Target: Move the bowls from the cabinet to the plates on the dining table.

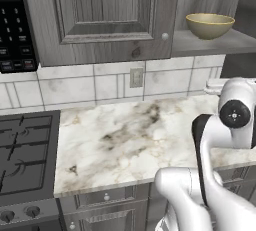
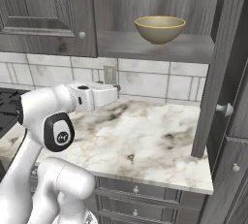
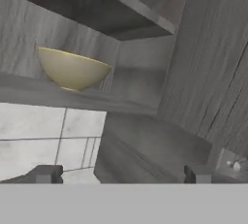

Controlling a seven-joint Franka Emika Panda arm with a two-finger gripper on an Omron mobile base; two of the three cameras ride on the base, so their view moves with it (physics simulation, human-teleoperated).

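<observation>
A tan bowl (image 2: 160,28) sits upright on the bottom shelf (image 2: 155,48) of the open grey cabinet (image 1: 100,20) — above the marble counter (image 2: 145,136). The gripper (image 3: 121,173) hangs below it, fingers spread wide and empty — well apart from the bowl.

my gripper (image 3: 121,174) stands wide open with nothing between its two dark fingertips (image 3: 46,173). above and to the left, a tan bowl (image 3: 72,69) sits upright on the grey wood-grain shelf (image 3: 87,97) of the cabinet (image 3: 208,72). pale wall tiles (image 3: 43,136) lie under the shelf. a small round knob (image 3: 237,166) shows at the right edge, on the neighbouring tall cabinet.
</observation>
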